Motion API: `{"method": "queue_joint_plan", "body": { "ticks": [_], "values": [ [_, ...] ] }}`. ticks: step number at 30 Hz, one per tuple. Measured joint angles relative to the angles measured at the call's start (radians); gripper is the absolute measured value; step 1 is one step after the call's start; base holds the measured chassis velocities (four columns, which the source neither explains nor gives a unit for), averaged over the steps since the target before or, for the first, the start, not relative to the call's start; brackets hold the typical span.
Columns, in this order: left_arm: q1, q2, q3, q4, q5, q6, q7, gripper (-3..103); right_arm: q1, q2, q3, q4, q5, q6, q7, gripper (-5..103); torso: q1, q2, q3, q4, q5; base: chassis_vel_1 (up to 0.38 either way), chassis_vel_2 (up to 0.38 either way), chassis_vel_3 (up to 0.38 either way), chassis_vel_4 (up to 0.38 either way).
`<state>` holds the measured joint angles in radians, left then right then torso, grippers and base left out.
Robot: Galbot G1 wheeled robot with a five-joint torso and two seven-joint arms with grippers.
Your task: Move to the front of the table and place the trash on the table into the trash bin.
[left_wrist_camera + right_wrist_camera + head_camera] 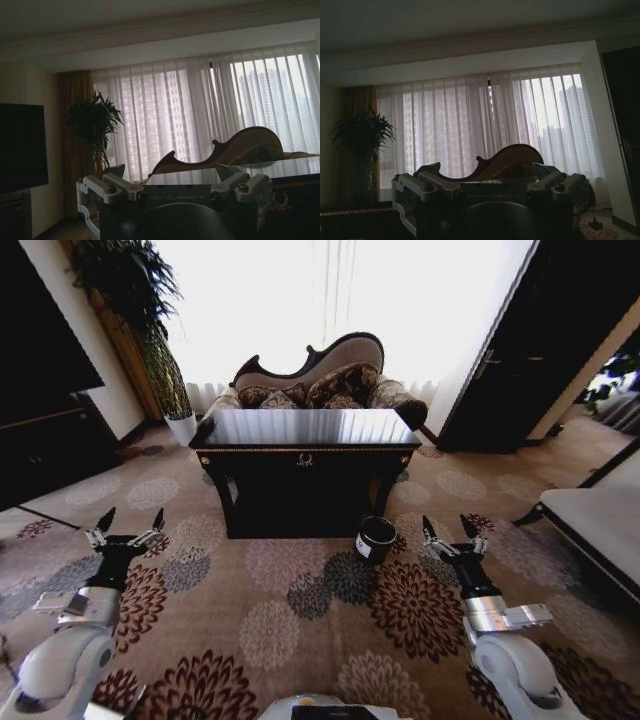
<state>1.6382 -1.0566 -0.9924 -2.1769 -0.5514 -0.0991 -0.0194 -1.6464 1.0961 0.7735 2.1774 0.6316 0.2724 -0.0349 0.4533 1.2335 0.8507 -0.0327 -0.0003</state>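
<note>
I see the large dark-wood table with its glossy black top point(305, 427) ahead of me, across the floral carpet point(300, 610), in front of a curved-back patterned sofa point(320, 380). The small black cylindrical trash bin point(376, 538) stands on the carpet near the table's front right leg. I cannot make out any trash on the tabletop. My left gripper point(127, 524) and right gripper point(448, 532) hover low over the carpet, both with jaws spread apart and holding nothing.

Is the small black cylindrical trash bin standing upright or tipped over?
Upright. The small black cylindrical trash bin stands on the patterned carpet, round opening facing up, white label on its side.
</note>
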Motion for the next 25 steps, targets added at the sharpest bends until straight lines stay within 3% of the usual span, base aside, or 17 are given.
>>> {"method": "queue_joint_plan", "body": {
  "ticks": [25],
  "values": [
    [0.0, 0.0, 0.0, 0.0, 0.0, 0.0, 0.0, 100, 0.001, 0.0, 0.0, 0.0, 0.0, 0.0, 0.0, 100, 0.001, 0.0, 0.0, 0.0002, 0.0, 0.01, -0.012, -0.009, 0.01]
  ]
}}
